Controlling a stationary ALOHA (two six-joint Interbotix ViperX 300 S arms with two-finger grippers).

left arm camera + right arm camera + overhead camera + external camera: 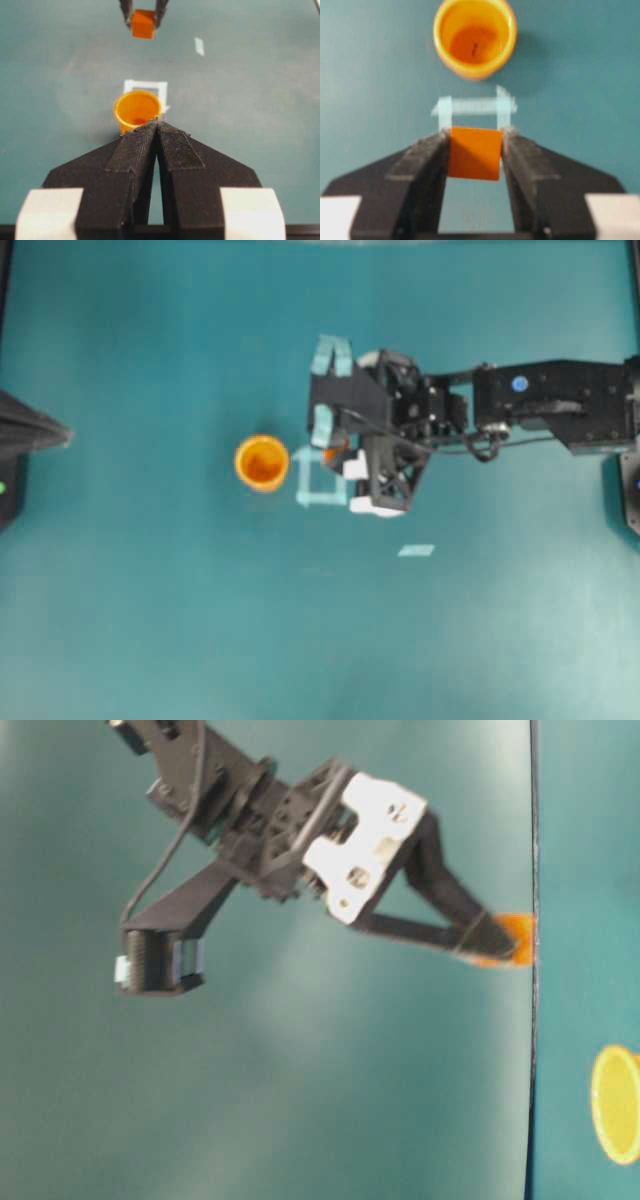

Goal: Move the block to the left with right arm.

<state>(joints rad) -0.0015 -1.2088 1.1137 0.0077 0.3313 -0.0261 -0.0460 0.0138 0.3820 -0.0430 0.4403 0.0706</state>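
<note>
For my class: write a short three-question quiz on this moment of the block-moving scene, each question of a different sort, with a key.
1. True or false: the right tool has the block clamped between its fingers.
2. Multiple choice: in the right wrist view, what lies just beyond the block? A) the cup B) the tape square C) a bare table
3. Short answer: how do the left tool's jaws stand?

Key
1. True.
2. B; the cup stands past the tape square.
3. Shut, tips together, pointing toward the cup.
</note>
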